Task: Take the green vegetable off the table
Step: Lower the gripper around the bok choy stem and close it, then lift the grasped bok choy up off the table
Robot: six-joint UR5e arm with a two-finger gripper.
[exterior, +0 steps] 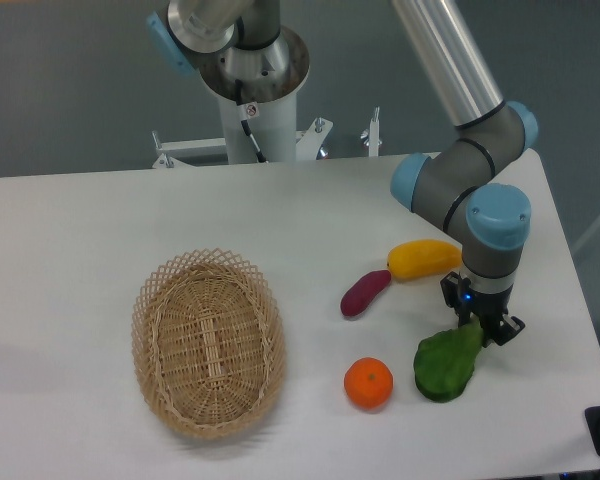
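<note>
Camera view, jaws: low at the upper right end of the green vegetable (446,366); the dark fingers (503,331) seem to straddle that narrow end, but I cannot tell whether they have closed on it or stand apart
Gripper (486,326): pointing straight down from the grey wrist with its blue caps, a small blue light showing on its body
Green vegetable, position: lying on the table (100,220) near the front right corner, broad leafy end toward the camera, narrower end up under the fingers
Green vegetable, handling: I judge it a light hollow or foam toy, fairly stiff, smooth-skinned and a little slippery; the rounded leaf mass is too wide and curved for a sure pinch
Green vegetable, hold point: I would take it across the narrow end, where the fingers now sit, and squeeze gently before lifting
Orange (368,383): just left of the vegetable, near but not touching
Purple piece (365,292): further back and left, apart from the vegetable
Yellow piece (423,259): behind the gripper, beside the purple piece
Wicker basket (208,343): well apart on the left, nothing visible inside
Task status: vegetable resting on the table, lift not yet made
</note>
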